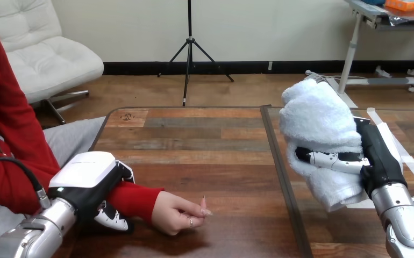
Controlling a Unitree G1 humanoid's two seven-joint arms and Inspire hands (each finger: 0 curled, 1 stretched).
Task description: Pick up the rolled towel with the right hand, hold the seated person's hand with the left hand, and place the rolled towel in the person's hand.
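A white rolled towel (318,129) is lifted above the right half of the table, tilted, with my right hand (374,156) shut on it; a finger (328,158) wraps across its front. At the lower left, the person's hand (180,214) rests on the table with fingers loosely curled, pointing right. My left hand (94,185) lies over the person's red-sleeved forearm (135,199), its fingers (111,217) curled round the underside of the sleeve near the wrist. The towel is well apart from the person's hand, to its right and higher.
The wooden table (205,156) has a dark seam (280,177) running front to back between the two hands. White tape strips (404,150) lie on the table's right part, behind my right arm.
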